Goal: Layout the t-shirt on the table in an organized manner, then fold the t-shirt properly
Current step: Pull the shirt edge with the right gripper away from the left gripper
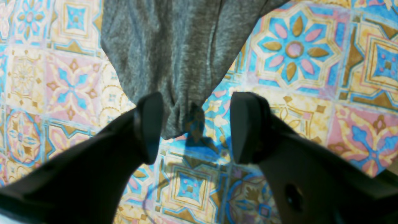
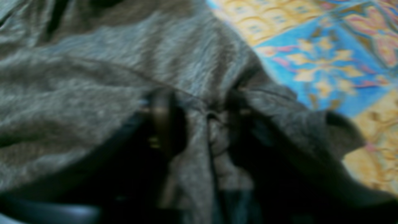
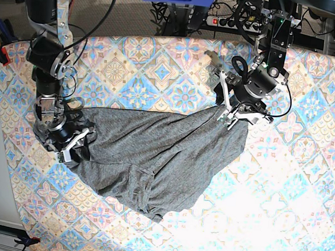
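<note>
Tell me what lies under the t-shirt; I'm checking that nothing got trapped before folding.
Around the t-shirt only the patterned table shows. The cloth lies bunched and opaque, so what is beneath its middle is hidden. No lump suggests an object.

The t-shirt (image 3: 153, 159) is sprawling rumpled across the middle-left of the table (image 3: 302, 190), blocking low passes there. Bare patterned cloth is lying open to the near right, along the far edge and along the near-left edge (room to come down there). The left gripper (image 1: 197, 127) is hanging over one shirt corner, the right gripper (image 3: 72, 143) is sitting in the bunched fabric at the opposite end.
</note>
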You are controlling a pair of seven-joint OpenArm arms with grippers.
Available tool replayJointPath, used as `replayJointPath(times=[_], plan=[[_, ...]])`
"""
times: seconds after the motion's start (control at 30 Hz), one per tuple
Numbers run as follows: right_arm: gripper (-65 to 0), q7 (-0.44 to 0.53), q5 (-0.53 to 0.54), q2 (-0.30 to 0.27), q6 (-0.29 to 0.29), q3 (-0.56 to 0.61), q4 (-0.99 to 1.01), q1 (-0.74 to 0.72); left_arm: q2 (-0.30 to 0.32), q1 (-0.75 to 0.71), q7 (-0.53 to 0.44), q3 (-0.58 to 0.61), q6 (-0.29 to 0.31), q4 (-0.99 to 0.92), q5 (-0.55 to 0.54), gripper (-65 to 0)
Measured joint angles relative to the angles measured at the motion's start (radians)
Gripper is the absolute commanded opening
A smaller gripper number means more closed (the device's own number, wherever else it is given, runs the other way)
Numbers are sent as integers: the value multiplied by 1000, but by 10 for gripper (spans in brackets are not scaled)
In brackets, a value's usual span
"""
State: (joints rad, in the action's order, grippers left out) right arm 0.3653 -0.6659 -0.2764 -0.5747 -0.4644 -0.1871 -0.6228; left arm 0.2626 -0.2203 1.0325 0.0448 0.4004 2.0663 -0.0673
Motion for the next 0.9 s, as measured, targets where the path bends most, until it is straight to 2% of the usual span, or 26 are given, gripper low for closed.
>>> replayJointPath(times=[0.03, 0.07, 0.23, 0.33, 0.47, 0.5, 0.77, 0.9], plan=[[-637, 0, 3, 1, 0, 0, 0, 0, 0, 1, 0, 0, 0, 0, 0, -316], [-650, 0, 1, 1, 0, 0, 0, 0, 0, 1, -1, 0, 0, 0, 0, -316], [-650, -11, -3, 2, 0, -3, -26, 4, 0, 1, 0, 0, 0, 0, 0, -316], [-650, -53, -34, 9, -8, -3, -124, 20, 0, 1, -1, 0, 0, -1, 0, -316], [-650, -45, -32, 19, -7, -1, -291, 34, 0, 0, 0, 0, 0, -2, 0, -316], [-650, -34, -16, 28, 8, -2, -337, 48, 0, 1, 0, 0, 0, -3, -1, -316], [-650, -55, -42, 109, -10, -2, -669, 257, 0, 1, 0, 4, 0, -4, -4, -316], [-650, -43, -23, 123, -3, -7, -806, 330, 0, 3, 0, 5, 0, -4, -3, -316]])
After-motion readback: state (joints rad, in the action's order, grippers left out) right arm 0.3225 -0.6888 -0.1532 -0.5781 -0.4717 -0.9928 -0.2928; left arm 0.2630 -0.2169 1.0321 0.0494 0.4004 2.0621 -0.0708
